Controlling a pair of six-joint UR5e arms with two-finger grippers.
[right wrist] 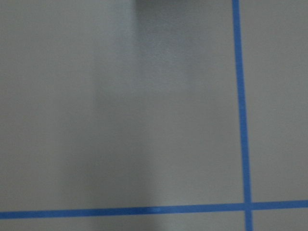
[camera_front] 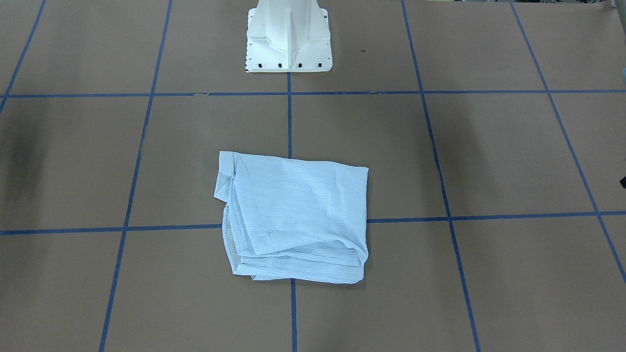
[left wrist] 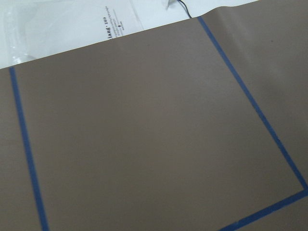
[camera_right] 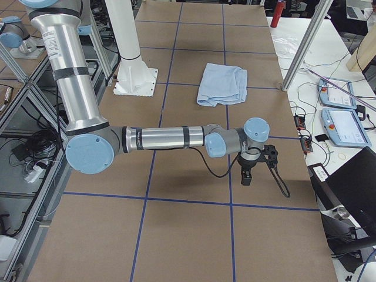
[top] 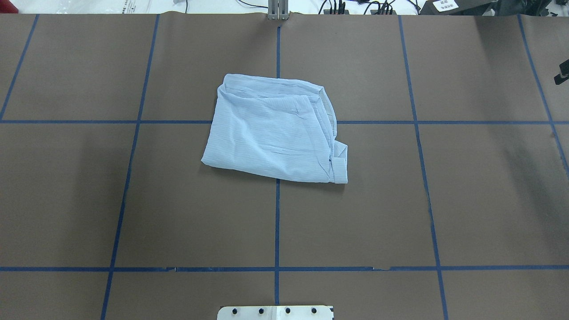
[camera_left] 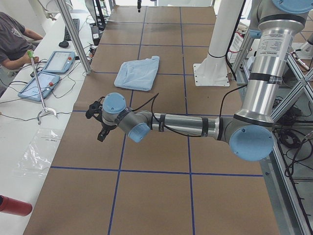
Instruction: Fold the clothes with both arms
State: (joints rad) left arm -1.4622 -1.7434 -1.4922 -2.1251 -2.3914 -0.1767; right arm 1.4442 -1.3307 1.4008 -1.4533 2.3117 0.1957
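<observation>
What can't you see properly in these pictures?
- Left gripper: small in the exterior left view, but its fingers are open.
- Right gripper: the same in the exterior right view.
- Shirt: its buttons are hidden inside its own folds in every view.
- Right wrist view: blurred, showing only the table and tape.
</observation>
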